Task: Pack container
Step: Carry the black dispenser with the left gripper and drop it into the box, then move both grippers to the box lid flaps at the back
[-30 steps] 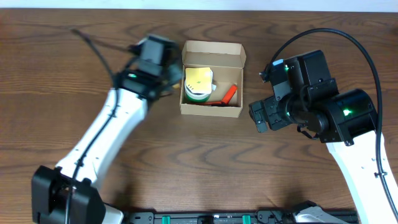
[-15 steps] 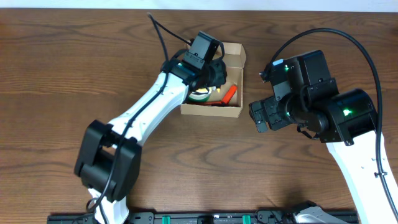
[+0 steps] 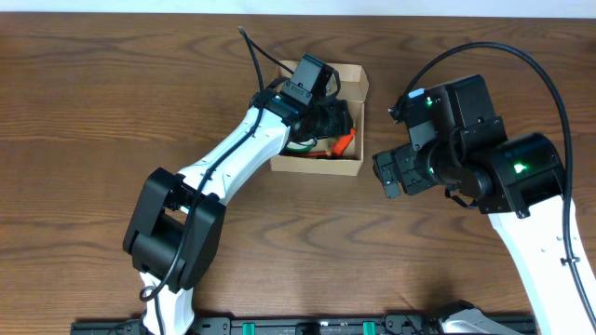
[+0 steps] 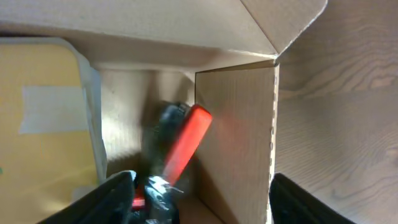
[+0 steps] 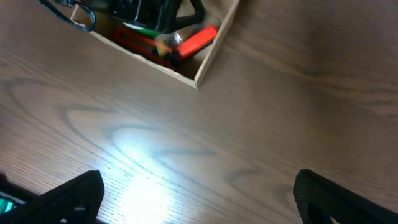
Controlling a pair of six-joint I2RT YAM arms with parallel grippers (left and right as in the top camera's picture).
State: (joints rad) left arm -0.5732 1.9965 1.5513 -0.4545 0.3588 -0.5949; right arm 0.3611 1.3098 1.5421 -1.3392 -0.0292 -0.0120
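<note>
The small plain brown cardboard box (image 3: 321, 166) sits on the dark wood-grain tabletop (image 3: 84, 102) at upper centre of the overhead view. Its hinged flap is folded open toward the top edge of the frame, so the inside is free for loading.

Inside, toward the box's right end, an orange-red bar-shaped object (image 4: 186, 142) leans against the inner wall with something black and blurred beneath it. A flat yellow item with a strip of pale tape (image 4: 43, 124) fills the left side of the left wrist view. A bit of green (image 5: 140, 26) shows under the arm, but what it belongs to I cannot tell.

The white left arm (image 3: 237, 154) reaches over the box from the lower left. The left jaws are spread wide and grip nothing. Both fingers are above the open box, inside its right wall, probably for a placing or tidying move.

The right jaws, also wide apart and empty, hang over bare tabletop to the box's right, apparently parked clear of it.
</note>
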